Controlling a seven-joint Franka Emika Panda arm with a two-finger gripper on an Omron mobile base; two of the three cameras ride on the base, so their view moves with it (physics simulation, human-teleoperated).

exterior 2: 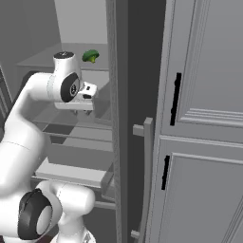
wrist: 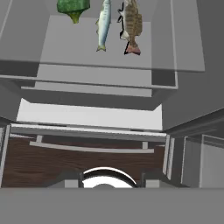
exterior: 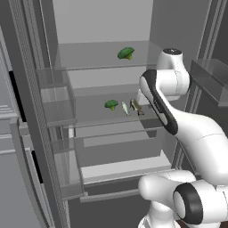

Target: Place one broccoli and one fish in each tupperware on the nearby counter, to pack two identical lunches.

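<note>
Pincer (wrist: 109,181) part open: the two tips stand apart at the bottom of the hand view with nothing between them. It holds nothing and touches nothing. It points into an open fridge, and the task items lie ahead of it, apart from the tips, in a row on a glass shelf (wrist: 87,48). Fish, count 2: the brown-grey fish (wrist: 131,26) is straight ahead and a bit right of the pincer line, and the pale silvery fish (wrist: 103,26) is just beside it on the left, close but not clearly touching. Broccoli, count 2: the lower broccoli (wrist: 73,6) is left of the pale fish on the same shelf and is cut off by the frame edge. The upper broccoli (exterior: 126,53) sits on the next shelf up, above the pincer and well apart from the rest. In the left base view the row reads lower broccoli (exterior: 111,104), pale fish (exterior: 125,108), brown fish (exterior: 137,106), with the hand end of the arm right at the brown fish; whether they touch there cannot be told. Below the pincer is a white drawer front (wrist: 87,116).
</note>
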